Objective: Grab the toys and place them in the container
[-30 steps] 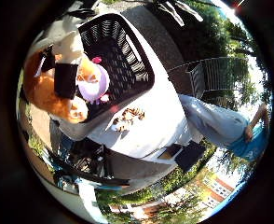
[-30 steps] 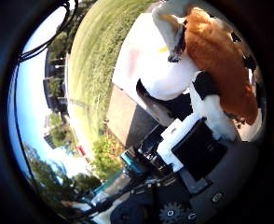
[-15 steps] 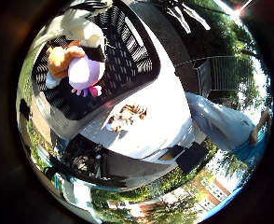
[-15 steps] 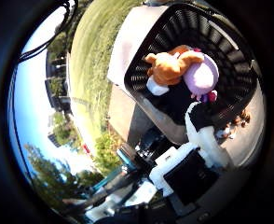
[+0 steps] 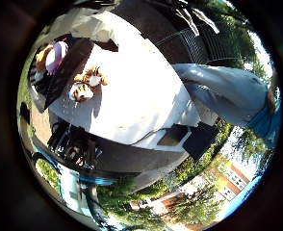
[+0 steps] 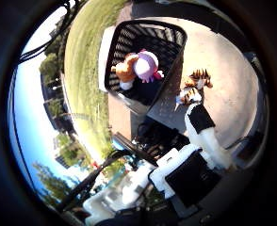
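An orange-and-white plush (image 6: 124, 71) and a purple-pink plush (image 6: 147, 65) lie together inside the black lattice basket (image 6: 169, 89). A small striped brown-and-white toy (image 6: 194, 87) lies on the white table (image 5: 146, 106), just outside the basket's wall. My right hand (image 6: 195, 160) hovers well above the table edge, apart from all the toys. One white-and-black finger (image 6: 205, 135) reaches out straight toward the striped toy, and nothing is held. The basket and its toys also show small in the little finger side view.
A person in grey trousers (image 5: 228, 89) stands at the far side of the table. A dark flat object (image 5: 173, 137) and a black box (image 5: 199, 139) lie at the table's edge. Grass (image 6: 84, 61) and paving surround the table.
One second ago the orange plush was against my palm; then both plush toys lay in the basket. Since then my hand has drawn back and the basket looks smaller.
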Controlling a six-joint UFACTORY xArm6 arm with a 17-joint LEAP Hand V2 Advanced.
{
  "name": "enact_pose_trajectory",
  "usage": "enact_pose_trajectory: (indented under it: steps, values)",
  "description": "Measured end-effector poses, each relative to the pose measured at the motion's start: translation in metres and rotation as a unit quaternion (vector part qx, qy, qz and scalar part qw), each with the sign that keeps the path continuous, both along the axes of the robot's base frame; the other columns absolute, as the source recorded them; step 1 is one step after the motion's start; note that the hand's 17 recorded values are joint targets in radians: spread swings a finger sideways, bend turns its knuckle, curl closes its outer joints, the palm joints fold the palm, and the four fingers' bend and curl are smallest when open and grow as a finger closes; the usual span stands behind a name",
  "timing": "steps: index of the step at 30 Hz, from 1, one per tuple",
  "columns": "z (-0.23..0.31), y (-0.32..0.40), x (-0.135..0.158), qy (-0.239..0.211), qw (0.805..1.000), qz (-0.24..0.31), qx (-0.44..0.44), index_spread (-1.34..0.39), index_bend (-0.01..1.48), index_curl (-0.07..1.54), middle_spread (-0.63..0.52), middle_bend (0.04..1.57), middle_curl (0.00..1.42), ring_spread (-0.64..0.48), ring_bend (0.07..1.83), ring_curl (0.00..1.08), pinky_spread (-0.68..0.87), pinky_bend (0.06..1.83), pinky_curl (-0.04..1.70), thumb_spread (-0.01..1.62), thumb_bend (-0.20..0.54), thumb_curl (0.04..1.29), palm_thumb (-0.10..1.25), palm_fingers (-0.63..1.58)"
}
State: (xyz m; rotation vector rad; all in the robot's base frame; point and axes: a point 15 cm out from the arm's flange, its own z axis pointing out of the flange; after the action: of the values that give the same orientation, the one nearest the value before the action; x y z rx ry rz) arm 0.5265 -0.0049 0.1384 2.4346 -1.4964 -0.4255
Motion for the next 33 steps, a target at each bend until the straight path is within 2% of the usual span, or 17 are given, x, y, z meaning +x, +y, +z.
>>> enact_pose_trajectory:
  steps: [7,24,26,30,31,33]
  values:
    - [-0.081,-0.017,-0.020,0.064,0.998,-0.011,-0.004,-0.31,0.18,0.34,0.06,0.15,0.31,0.27,0.45,0.30,0.48,0.77,0.37,1.10,-0.029,0.53,0.78,-0.01]
    - [-0.198,0.007,-0.063,0.142,0.989,0.028,-0.027,-0.33,0.19,0.32,0.05,0.17,0.28,0.27,0.36,0.30,0.47,0.71,0.30,1.08,-0.028,0.47,0.79,0.01]
    - [-0.205,0.006,-0.062,0.139,0.989,0.032,-0.031,-0.28,0.20,0.32,0.04,0.18,0.29,0.26,0.36,0.30,0.47,0.69,0.28,1.08,-0.028,0.47,0.80,0.07]
    - [-0.209,0.006,-0.060,0.133,0.990,0.034,-0.034,-0.21,0.23,0.33,0.01,0.24,0.32,0.26,0.42,0.30,0.48,0.68,0.25,1.07,-0.028,0.46,0.80,0.38]
    - [-0.209,0.004,-0.060,0.133,0.990,0.036,-0.037,-0.22,0.22,0.33,-0.02,0.33,0.35,0.23,0.50,0.32,0.48,0.67,0.23,1.07,-0.027,0.46,0.80,0.59]
    - [-0.209,0.000,-0.058,0.130,0.990,0.041,-0.043,-0.25,0.17,0.32,-0.04,0.45,0.40,0.20,0.63,0.36,0.45,0.67,0.23,1.07,-0.026,0.46,0.81,0.78]
